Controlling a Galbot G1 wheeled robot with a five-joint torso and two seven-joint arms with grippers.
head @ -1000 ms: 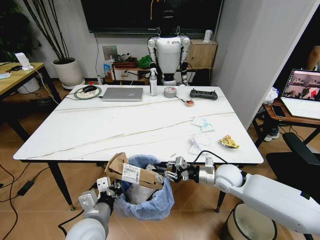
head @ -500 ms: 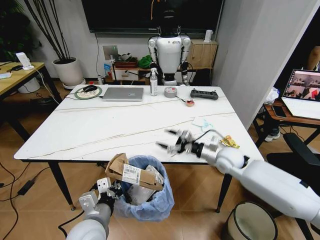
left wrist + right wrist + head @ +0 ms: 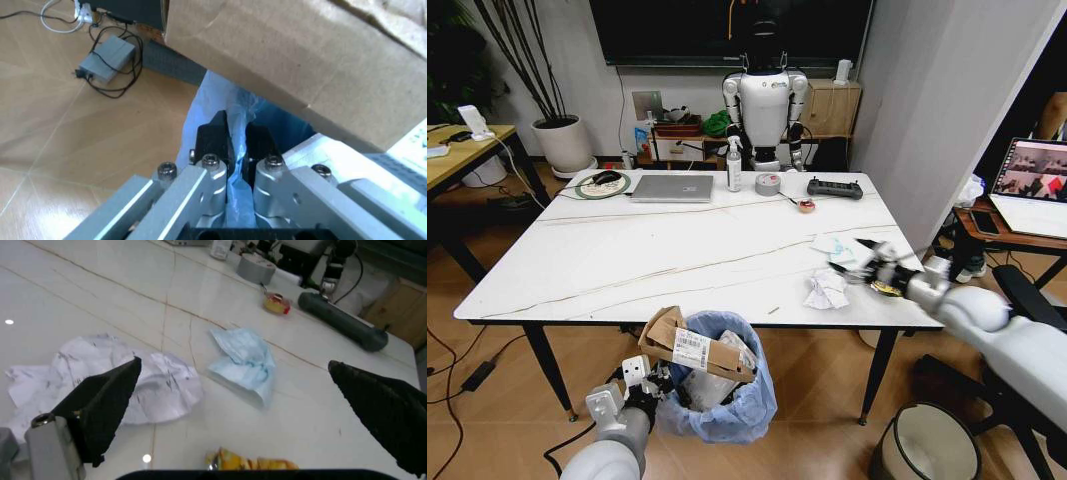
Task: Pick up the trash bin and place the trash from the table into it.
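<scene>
Left end effector (image 3: 237, 150) low beside the counter's near edge, fingers pressed together pinching the light-blue bag rim of the trash bin (image 3: 719, 385); the bin hangs right next to it, below the counter (image 3: 627, 260) edge. Torn brown cardboard box (image 3: 689, 348) with a white label sticks out of the bin top, just above the left end effector. Right end effector (image 3: 879, 268) over the counter's right near part, fingers (image 3: 100, 405) spread wide, holding nothing. Crumpled white paper (image 3: 127, 377) lies beside one fingertip of the right end effector, on the counter. Light-blue face mask (image 3: 243, 362) lies between its two fingers, a bit farther out. Small yellow wrapper (image 3: 250, 461) close under the right end effector. Grey tape roll (image 3: 767, 184) and laptop (image 3: 672, 188) well beyond it at the far side.
</scene>
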